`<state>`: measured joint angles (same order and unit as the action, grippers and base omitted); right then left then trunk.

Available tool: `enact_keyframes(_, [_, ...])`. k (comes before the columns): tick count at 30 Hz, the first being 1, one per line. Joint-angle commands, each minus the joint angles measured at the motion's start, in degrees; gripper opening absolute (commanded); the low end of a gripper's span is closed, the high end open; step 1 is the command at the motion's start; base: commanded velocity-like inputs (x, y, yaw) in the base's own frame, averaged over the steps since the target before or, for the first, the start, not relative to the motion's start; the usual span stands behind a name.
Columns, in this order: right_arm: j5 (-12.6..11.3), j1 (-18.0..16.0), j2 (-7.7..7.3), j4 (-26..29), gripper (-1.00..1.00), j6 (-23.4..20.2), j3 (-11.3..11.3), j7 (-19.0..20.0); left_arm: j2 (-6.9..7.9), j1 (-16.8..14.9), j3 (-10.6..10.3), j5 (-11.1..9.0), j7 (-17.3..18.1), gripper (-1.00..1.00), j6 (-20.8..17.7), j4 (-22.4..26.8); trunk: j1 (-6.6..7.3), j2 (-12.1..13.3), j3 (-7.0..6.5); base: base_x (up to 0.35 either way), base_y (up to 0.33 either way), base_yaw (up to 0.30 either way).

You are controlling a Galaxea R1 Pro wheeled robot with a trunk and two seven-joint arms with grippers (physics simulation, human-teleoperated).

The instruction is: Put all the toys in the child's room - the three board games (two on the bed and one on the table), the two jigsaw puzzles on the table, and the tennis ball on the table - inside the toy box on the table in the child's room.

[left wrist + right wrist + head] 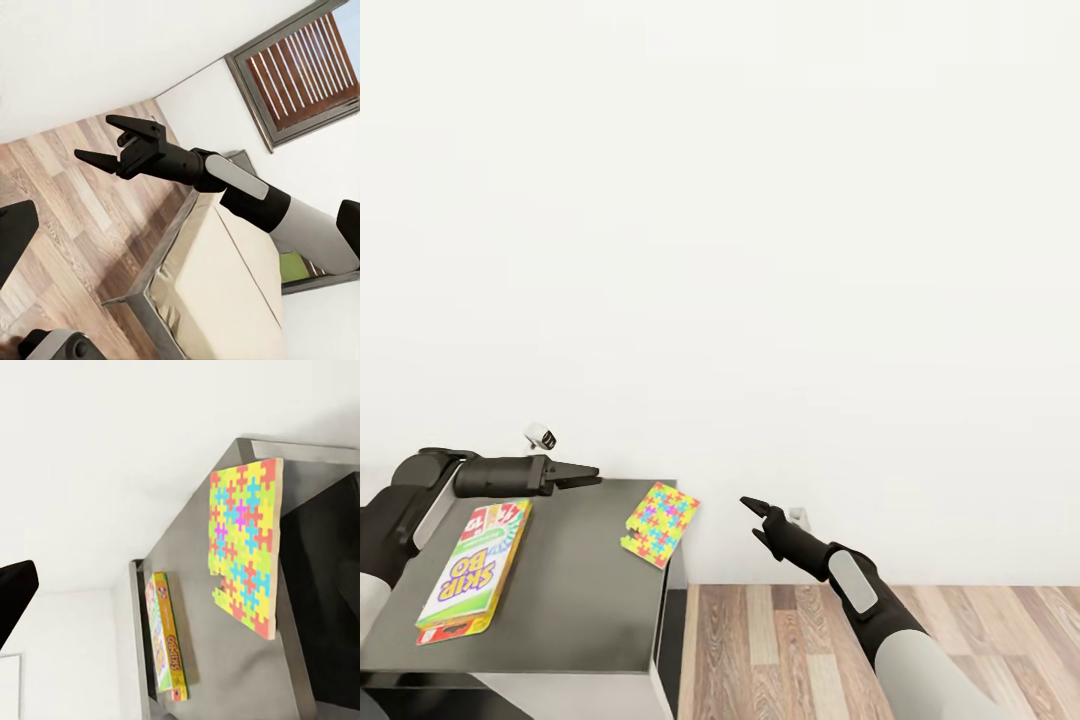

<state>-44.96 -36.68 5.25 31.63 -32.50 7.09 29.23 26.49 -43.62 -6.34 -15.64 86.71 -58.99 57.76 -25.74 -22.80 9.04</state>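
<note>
In the head view we see the dark grey counter [580, 590] at lower left, set against a plain white wall [760, 250], with wood-plank floor [860, 640] to its right. Two flat things lie on it, well apart. A Skip-Bo board game [472, 572] lies near the counter's left side, its long edge running away from us. A jigsaw puzzle, a flat board of bright red, yellow, green and blue interlocking pieces, lies at the far right corner, with one end jutting past the counter's edge. The right wrist view shows the same puzzle and the board game [166, 636] on the grey top.

Our left gripper [582, 474] hangs level above the far edge of the counter, pointing right, beyond the board game and touching nothing; whether its fingers are apart or together we cannot tell.

Our right gripper [754, 507] is held in the air to the right of the counter, over the floor, near the puzzle but clear of it. In the left wrist view its fingers [96, 159] stand spread and empty, with a beige-mattressed bed [217, 292] and a louvred window [300, 71] behind.
</note>
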Motion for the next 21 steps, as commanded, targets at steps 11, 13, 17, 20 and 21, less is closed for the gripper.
enact_keyframes(11, [-0.1, -0.1, 0.11, 0.0, 1.0, -0.4, 0.4, 0.0, 0.02, -0.1, -0.2, -0.1, 0.2, 1.0, -0.6, 0.0, -0.04, -0.1, 0.12, 0.024, 0.137, 0.0])
enact_keyframes(13, [-0.1, -0.1, 0.11, 0.0, 1.0, -0.3, 0.4, 0.0, 0.0, -0.1, -0.2, -0.1, 0.2, 1.0, -0.6, 0.0, -0.04, -0.1, 0.12, 0.085, 0.189, 0.0])
enact_keyframes(17, [-0.1, -0.1, 0.07, -0.1, 1.0, -0.3, 0.4, 0.0, -0.03, -0.1, -0.2, -0.1, 0.2, 1.0, -0.6, 0.0, -0.04, -0.1, 0.12, 0.069, 0.116, 0.0])
enact_keyframes(20, [0.0, -0.1, 0.01, -0.2, 1.0, 0.0, 0.4, 0.0, -0.05, -0.1, -0.2, -0.1, 0.2, 1.0, -0.6, 0.0, -0.04, -0.1, 0.12, 0.019, 0.031, 0.0])
enact_keyframes(21, [0.0, -0.1, -0.01, -0.3, 1.0, 0.0, 0.4, 0.1, -0.03, -0.1, -0.2, -0.1, 0.2, 1.0, -0.6, 0.0, -0.04, -0.1, 0.12, 0.009, 0.015, 0.0])
